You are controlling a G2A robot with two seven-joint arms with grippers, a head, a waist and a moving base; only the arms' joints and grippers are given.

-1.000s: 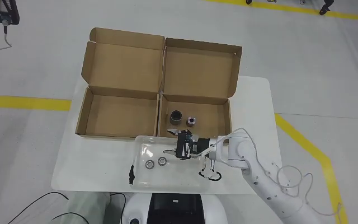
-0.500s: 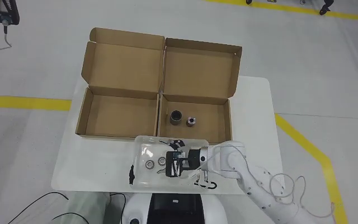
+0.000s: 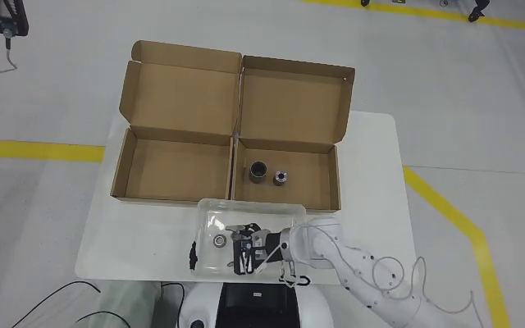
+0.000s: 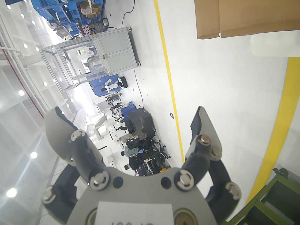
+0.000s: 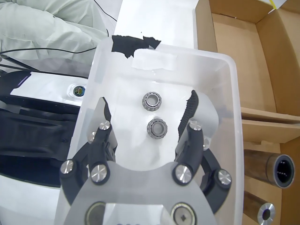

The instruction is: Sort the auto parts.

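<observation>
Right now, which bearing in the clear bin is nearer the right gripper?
The bearing under the right gripper; the other bearing lies farther toward the bin's taped wall.

Top camera looks down on the table [image 3: 369, 139]; right wrist's sits close above the same bin [image 5: 235, 87]; left's seemingly faces outward.

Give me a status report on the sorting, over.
Right gripper open over near bearing in clear bin. Left gripper open, empty. Nothing blocking.
</observation>
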